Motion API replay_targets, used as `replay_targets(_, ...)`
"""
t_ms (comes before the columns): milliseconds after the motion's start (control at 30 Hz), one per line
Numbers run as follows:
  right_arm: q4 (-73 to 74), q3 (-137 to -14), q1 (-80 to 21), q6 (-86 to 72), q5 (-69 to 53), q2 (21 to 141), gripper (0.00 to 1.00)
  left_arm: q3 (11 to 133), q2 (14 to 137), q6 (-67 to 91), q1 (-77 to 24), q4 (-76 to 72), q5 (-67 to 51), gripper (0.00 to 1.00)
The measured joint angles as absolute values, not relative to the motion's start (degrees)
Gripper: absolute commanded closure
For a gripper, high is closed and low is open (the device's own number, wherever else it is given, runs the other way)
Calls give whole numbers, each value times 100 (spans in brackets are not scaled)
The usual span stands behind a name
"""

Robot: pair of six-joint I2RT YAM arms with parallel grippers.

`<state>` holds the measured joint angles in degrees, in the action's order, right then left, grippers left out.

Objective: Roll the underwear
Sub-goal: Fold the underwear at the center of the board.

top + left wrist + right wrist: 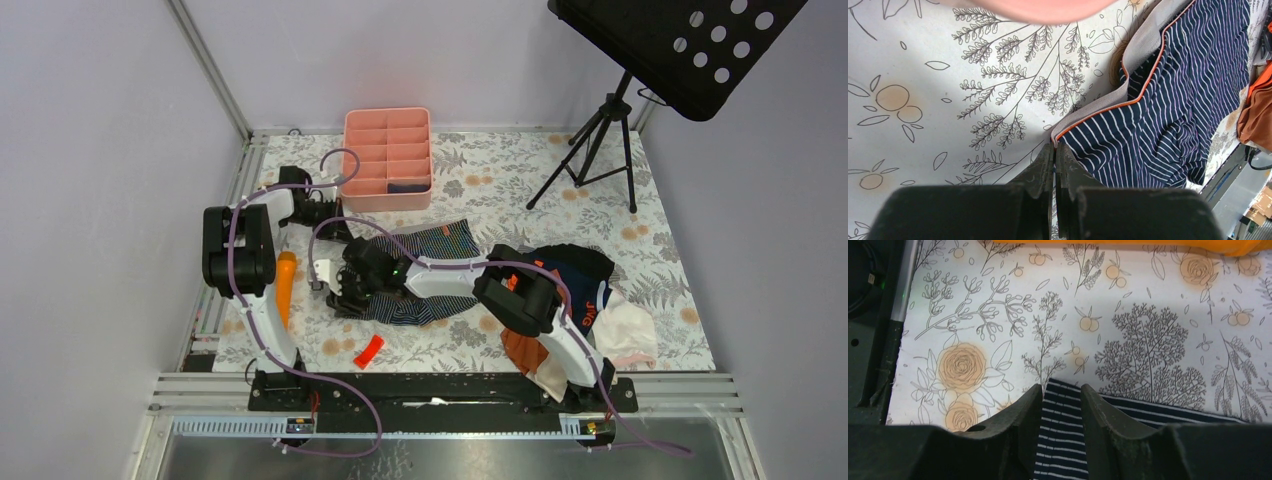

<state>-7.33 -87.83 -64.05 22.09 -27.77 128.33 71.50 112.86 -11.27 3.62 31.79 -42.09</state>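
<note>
The striped navy underwear (445,242) lies spread on the flowered tablecloth in the middle, partly under my right arm. In the left wrist view its grey waistband with orange piping (1140,55) runs to a corner at my left gripper (1054,146), which is shut on that corner. From above, the left gripper (338,228) sits at the cloth's far-left end. My right gripper (335,285) is at the near-left edge. Its jaws (1061,387) stand apart, open, with a strip of the striped underwear (1060,440) lying between them.
A pink compartment box (387,160) stands behind the underwear, a dark bundle in one cell. An orange object (285,285) lies left by the left arm, a small red piece (368,350) near the front. Heaped clothes (590,290) are on the right, a tripod stand (600,140) behind.
</note>
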Motion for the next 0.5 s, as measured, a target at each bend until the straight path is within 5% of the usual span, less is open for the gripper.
replay_targets(367, -657, -9102, -6429, 2279, -2775, 13144, 59, 7150, 11286, -1133, 362, 3315, -4206, 100)
replay_targets(500, -613, -9102, -6431, 2418, -2808, 13144, 74, 7153, 11286, -1133, 362, 3339, -4206, 100)
